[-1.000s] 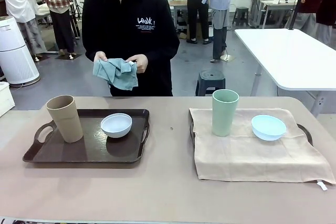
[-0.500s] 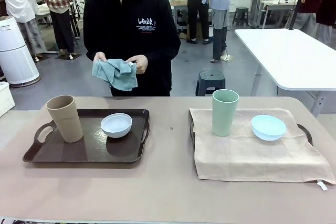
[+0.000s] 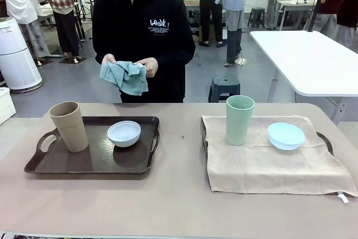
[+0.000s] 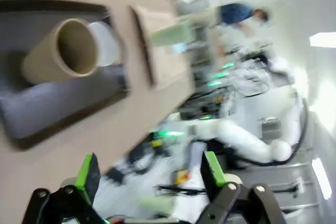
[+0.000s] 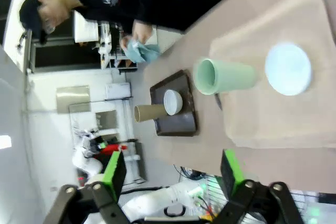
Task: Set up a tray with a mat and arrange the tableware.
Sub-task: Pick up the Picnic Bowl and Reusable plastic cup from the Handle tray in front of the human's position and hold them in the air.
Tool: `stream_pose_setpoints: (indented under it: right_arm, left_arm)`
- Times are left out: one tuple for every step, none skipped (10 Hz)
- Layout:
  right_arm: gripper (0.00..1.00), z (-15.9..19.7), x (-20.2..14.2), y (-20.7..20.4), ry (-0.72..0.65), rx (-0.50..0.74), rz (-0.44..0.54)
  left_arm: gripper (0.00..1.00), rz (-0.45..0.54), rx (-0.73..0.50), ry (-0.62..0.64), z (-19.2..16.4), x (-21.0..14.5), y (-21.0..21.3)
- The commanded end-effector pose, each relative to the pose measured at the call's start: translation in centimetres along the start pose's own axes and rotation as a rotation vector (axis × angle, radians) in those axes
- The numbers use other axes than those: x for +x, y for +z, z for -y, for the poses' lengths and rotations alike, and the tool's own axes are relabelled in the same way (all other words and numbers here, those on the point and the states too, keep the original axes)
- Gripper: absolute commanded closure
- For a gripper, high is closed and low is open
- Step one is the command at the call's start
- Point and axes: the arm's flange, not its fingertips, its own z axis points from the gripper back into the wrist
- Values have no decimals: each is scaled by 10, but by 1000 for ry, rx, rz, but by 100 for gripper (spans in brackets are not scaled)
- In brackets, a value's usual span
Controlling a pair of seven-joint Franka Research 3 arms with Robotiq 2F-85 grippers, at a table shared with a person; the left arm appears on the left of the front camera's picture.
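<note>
A tan cup (image 3: 69,126) and a white bowl (image 3: 124,133) stand on a bare dark brown tray (image 3: 67,163) at the left. At the right, a beige mat (image 3: 268,160) covers a second tray (image 3: 325,140), with a pale green cup (image 3: 239,120) and a light blue bowl (image 3: 286,135) on it. A person at the far side holds a teal cloth (image 3: 125,75) in both hands. My left gripper (image 4: 149,174) is open above the table, well away from the tan cup (image 4: 60,51). My right gripper (image 5: 170,174) is open, high up and away from the green cup (image 5: 224,77) and blue bowl (image 5: 287,69).
The tan tabletop (image 3: 173,205) has bare room between the two trays and along the near edge. A white table (image 3: 307,60) and a dark stool (image 3: 224,87) stand behind at the right. Other people stand in the background.
The person has shifted slightly to the right and gathered the teal cloth a little in both hands. Trays, cups and bowls have not moved.
</note>
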Motion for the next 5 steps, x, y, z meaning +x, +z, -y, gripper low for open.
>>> stream_pose_setpoints:
  right_arm:
    - [5,-92,10,-57,19,-186,7]
    - [5,-123,6,-98,31,-239,-13]
    - [5,-140,4,-146,29,-301,-25]
    - [5,-139,6,-197,10,-395,-46]
    - [5,-120,19,-234,-52,-439,-66]
  left_arm:
    - [0,21,262,-179,-9,18,9]
    - [0,29,308,-279,-11,24,11]
    - [0,46,365,-352,-13,29,12]
    - [0,-20,242,-200,-2,23,17]
    - [0,-20,242,-200,-2,23,17]
